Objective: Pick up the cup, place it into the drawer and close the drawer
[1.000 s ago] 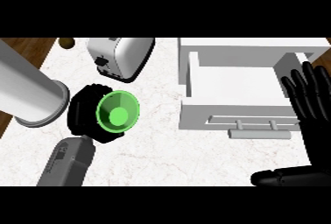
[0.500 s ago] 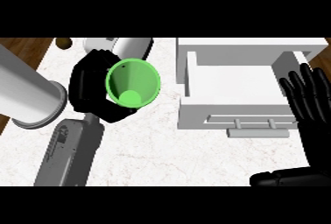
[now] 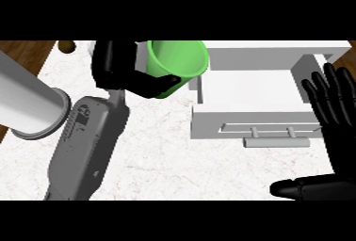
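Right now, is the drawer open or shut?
Open. The drawer is pulled out, its white inside showing behind the handle; the cup is still outside it.

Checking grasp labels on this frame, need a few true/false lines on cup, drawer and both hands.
1. The left robot hand is curled round the green cup. True.
2. The cup sits inside the drawer. False: it is held up left of the drawer, not in it.
3. The drawer is open. True: its white inside shows, handle toward the robot.
4. The right robot hand grips the drawer handle. False: it is open, fingers up, at the view's right edge.
5. The cup is red. False: it is green.
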`<state>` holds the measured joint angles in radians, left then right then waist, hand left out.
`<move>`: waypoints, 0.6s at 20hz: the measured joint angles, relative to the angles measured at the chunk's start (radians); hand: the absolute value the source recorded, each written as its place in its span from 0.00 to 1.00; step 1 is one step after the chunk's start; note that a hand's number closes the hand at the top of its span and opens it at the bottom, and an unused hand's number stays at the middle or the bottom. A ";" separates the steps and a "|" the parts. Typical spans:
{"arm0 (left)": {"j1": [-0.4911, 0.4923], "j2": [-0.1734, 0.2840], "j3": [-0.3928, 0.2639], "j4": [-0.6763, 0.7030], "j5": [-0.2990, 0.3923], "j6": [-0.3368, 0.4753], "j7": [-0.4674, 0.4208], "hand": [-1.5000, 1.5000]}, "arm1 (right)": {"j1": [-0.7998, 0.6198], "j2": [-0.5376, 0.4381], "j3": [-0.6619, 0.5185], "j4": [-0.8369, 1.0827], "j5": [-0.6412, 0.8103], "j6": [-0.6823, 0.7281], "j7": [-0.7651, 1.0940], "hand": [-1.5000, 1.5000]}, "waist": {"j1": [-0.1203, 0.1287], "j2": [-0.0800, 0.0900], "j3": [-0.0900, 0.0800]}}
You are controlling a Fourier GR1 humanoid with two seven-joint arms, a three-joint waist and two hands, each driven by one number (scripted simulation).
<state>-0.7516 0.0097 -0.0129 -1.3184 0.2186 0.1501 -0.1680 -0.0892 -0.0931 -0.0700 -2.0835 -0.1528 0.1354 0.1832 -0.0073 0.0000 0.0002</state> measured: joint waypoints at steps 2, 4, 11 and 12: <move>-0.045 -0.004 -0.025 0.027 -0.003 0.043 0.013 1.00 | 0.018 -0.008 -0.013 -0.007 -0.016 0.013 -0.001 0.00 | -0.003 0.000 0.000; -0.089 -0.004 -0.024 0.065 -0.008 0.052 0.021 1.00 | 0.017 -0.011 -0.019 -0.003 -0.022 0.018 -0.007 0.00 | -0.003 0.000 0.000; -0.225 -0.007 -0.066 0.255 -0.001 0.106 0.001 1.00 | 0.013 -0.002 -0.015 0.012 -0.009 0.013 -0.024 0.00 | -0.008 0.002 0.000; -0.250 -0.007 -0.068 0.291 0.005 0.113 -0.006 1.00 | 0.010 -0.001 -0.009 0.007 -0.004 0.009 -0.015 0.00 | -0.010 0.003 0.000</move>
<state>-1.0011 0.0022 -0.0808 -1.0276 0.2235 0.2629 -0.1737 -0.0790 -0.0936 -0.0790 -2.0765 -0.1566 0.1442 0.1680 -0.0172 0.0025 0.0004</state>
